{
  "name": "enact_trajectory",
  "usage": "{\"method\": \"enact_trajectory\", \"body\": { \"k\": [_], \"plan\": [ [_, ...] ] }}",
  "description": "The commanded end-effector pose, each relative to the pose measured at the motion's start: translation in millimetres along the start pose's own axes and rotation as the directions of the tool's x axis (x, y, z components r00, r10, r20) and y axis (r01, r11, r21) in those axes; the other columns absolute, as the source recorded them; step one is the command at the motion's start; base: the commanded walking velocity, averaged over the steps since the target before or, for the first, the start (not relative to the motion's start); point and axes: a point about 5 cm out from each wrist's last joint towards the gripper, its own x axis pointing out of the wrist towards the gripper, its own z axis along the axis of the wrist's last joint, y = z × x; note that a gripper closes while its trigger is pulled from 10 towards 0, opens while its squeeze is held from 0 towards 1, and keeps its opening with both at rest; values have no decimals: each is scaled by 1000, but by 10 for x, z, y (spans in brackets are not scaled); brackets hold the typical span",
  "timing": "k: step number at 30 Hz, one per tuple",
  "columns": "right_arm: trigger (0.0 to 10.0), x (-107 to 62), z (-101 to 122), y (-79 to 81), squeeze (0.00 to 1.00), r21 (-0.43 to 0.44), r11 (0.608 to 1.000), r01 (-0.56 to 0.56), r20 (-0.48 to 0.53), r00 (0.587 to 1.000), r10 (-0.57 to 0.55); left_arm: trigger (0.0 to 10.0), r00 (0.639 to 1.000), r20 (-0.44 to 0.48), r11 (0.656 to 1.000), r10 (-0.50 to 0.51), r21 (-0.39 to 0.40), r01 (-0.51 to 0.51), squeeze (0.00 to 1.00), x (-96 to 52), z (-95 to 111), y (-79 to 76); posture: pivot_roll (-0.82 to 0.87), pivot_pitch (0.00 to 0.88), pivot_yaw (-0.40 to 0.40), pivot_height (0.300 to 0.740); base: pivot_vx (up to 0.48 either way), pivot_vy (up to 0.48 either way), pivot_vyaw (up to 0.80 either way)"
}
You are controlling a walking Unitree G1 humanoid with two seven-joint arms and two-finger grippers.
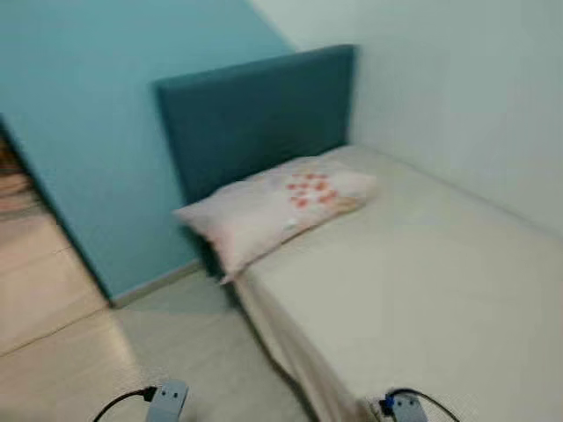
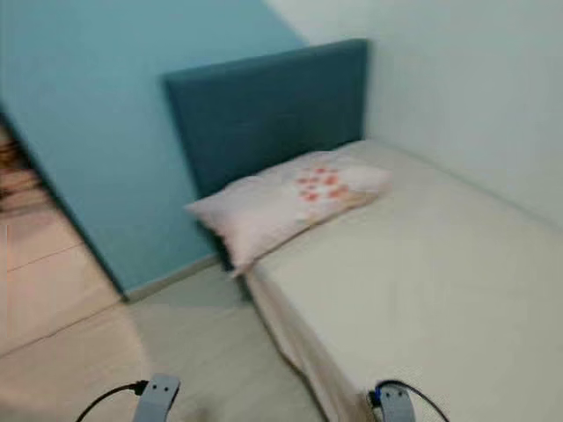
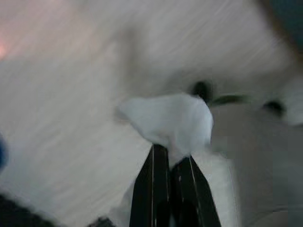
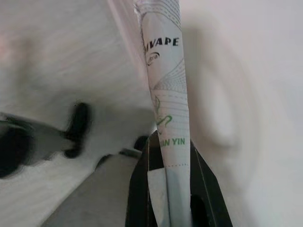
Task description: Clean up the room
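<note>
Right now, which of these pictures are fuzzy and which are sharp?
Both eye views are softly blurred: the pillow and headboard lack crisp edges. The left wrist view is streaked, smearing the white wad in the left pincer. The right wrist view is sharpest on the printed packet; behind it is hazy.

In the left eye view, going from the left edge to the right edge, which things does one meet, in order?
Tiled floor → blue wall → teal headboard → pillow with red dots → bed's pale sheet → white wall.
</note>
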Motion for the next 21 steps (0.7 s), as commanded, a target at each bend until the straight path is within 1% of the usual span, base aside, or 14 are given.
{"method": "enact_trajectory", "body": {
  "k": [1,8,18,21],
  "plan": [
    [10000,9,-3,45,0,-12,1000,-12,-5,1000,12,10000,1000,-3,1000,4,19,-4,0,-1,6,25,79,0,3,696,0,0,781],
    [10000,-17,-154,64,0,-68,997,-25,-57,998,21,10000,1000,-24,1000,3,12,-2,0,-15,-75,46,76,0,6,696,0,0,781],
    [10000,-35,-253,87,0,-88,996,-29,-82,996,22,10000,999,-44,1000,4,-22,-5,0,-28,-146,72,73,0,10,696,0,0,781],
    [10000,-40,-278,96,0,-113,993,-35,-92,995,25,10000,999,-48,1000,5,-29,-6,0,-31,-163,77,73,0,11,696,345,0,781]
  ]
}}
